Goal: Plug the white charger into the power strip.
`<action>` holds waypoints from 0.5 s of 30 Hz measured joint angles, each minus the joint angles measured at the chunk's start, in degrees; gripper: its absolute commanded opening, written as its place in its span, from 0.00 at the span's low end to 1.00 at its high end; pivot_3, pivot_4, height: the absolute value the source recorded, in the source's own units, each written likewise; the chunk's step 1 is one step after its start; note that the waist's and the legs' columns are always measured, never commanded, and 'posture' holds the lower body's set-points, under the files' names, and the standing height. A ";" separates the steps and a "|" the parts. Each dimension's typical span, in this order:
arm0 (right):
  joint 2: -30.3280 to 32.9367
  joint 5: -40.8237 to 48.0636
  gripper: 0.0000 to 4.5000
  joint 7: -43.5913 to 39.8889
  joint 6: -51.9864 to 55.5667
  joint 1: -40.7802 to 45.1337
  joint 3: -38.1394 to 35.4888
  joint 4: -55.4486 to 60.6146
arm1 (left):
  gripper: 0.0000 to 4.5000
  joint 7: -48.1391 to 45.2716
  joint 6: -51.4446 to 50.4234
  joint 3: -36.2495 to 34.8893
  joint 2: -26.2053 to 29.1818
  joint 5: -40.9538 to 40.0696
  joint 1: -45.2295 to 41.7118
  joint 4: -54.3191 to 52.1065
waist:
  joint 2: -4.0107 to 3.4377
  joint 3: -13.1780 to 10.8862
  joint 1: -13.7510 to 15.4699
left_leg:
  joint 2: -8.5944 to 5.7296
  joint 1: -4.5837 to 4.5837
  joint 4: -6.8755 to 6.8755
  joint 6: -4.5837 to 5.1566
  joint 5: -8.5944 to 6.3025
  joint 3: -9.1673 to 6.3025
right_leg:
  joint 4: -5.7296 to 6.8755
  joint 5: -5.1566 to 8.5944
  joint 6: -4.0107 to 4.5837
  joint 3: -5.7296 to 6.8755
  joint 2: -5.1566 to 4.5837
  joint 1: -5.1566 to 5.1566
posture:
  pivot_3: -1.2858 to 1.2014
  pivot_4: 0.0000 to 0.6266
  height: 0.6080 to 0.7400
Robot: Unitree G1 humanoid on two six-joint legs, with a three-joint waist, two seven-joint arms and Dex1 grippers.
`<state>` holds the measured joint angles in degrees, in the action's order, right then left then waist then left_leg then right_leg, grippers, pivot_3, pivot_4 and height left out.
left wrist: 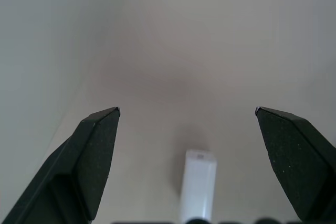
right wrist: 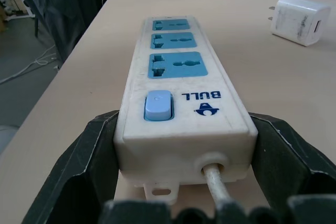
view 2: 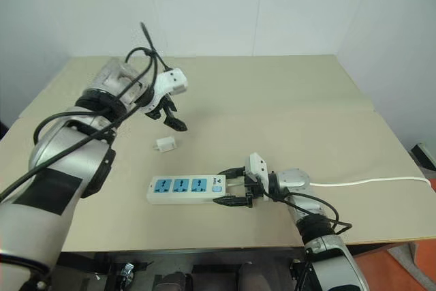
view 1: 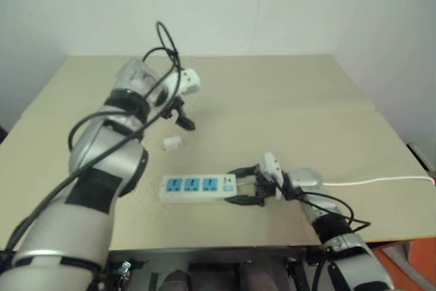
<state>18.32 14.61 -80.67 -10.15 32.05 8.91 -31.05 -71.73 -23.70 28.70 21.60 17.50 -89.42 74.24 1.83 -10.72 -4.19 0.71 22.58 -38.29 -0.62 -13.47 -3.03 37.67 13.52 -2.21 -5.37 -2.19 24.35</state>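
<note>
The power strip (view 1: 198, 187) is laid flat on the beige bench (view 1: 286, 100), near the front edge, with its long axis running left to right. Three blue sockets (right wrist: 175, 40) face up in a row along it; the switch end (right wrist: 158, 105) with the pale blue button is pointed toward the robot's right, and the thin white cord (view 1: 381, 181) is led off from that end across the bench to the right edge. The right gripper (view 1: 246, 186) is laid nearly level, pointing left, and its two black fingers (right wrist: 92, 156) are set against the two long sides of the strip at the switch end, so the strip is grasped across its width. In the right wrist view the strip is seen running straight away from the gripper, cord end nearest. The white charger (view 1: 172, 143) is lying on its side on the bench, apart from the strip, just behind its left half; its metal prongs (right wrist: 272, 14) are pointed sideways, level with the bench, not down. The left gripper (view 1: 178, 115) is held in the air above and slightly behind the charger, tilted downward, with its fingers (left wrist: 94, 145) spread wide and nothing between them. In the left wrist view the charger (left wrist: 198, 182) is seen below, between the two spread fingertips, untouched.
</note>
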 measured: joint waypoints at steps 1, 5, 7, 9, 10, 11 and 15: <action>-0.29 -0.26 0.76 0.28 -0.30 0.04 0.00 -0.09 | 1.00 -0.67 0.83 0.67 -0.68 1.06 -0.10 0.70 | 0.00 0.00 -0.02 | 0.01 0.00 0.00 0.00 0.00 0.00 | 0.00 0.00 0.00 0.00 0.01 0.00 | 0.52 0.24 1.00; -1.22 -1.22 0.76 1.87 -1.14 0.02 0.17 -0.18 | 1.00 0.77 2.92 1.22 -2.77 4.03 -0.20 2.42 | 0.00 0.00 -0.14 | 0.01 0.00 0.00 0.00 0.00 -0.01 | 0.00 0.00 -0.01 -0.01 0.01 0.00 | 0.52 0.24 1.00; -1.38 -1.86 0.76 2.44 -1.64 -0.12 0.22 -0.03 | 1.00 1.23 3.96 1.44 -3.34 5.53 -0.21 3.08 | 0.01 0.00 -0.18 | 0.01 0.00 0.00 0.00 0.00 0.00 | 0.01 0.00 -0.01 -0.02 0.01 0.00 | 0.52 0.24 1.00; -1.52 -2.10 0.76 3.10 -1.72 -0.45 0.26 0.22 | 1.00 1.31 5.16 1.91 -3.52 7.15 -0.21 3.18 | 0.01 0.00 -0.19 | 0.01 0.00 0.00 0.00 0.00 -0.01 | 0.02 0.00 -0.01 -0.01 0.01 0.00 | 0.52 0.24 1.00; -1.61 -2.11 0.76 3.42 -1.72 -0.70 0.29 0.33 | 1.00 1.32 5.64 2.21 -3.58 7.76 -0.21 3.24 | 0.01 0.00 -0.19 | 0.01 -0.01 0.00 0.00 0.00 0.00 | 0.03 0.00 -0.01 -0.02 0.01 0.00 | 0.52 0.24 1.00; -1.62 -2.13 0.76 3.68 -1.73 -1.06 0.32 0.54 | 1.00 1.43 6.22 2.54 -3.67 8.38 -0.18 3.31 | 0.01 0.00 -0.17 | 0.00 -0.01 0.00 0.00 0.00 -0.01 | 0.03 0.00 -0.01 -0.02 0.01 0.00 | 0.52 0.24 1.00; -1.63 -2.26 0.76 4.80 -1.74 -1.94 0.81 1.88 | 1.00 3.00 6.82 2.91 -4.43 10.30 0.49 4.05 | 0.01 0.00 -0.21 | 0.00 -0.03 0.00 0.00 0.00 -0.01 | 0.06 0.00 -0.01 -0.03 0.01 0.00 | 0.52 0.24 1.00</action>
<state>16.70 12.35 -75.87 -11.89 30.11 9.71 -29.18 -68.73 -16.88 31.61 17.17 27.79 -88.92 78.29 1.83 -10.72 -4.40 0.72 22.55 -38.29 -0.61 -13.47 -3.03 37.73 13.53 -2.22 -5.40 -2.18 24.35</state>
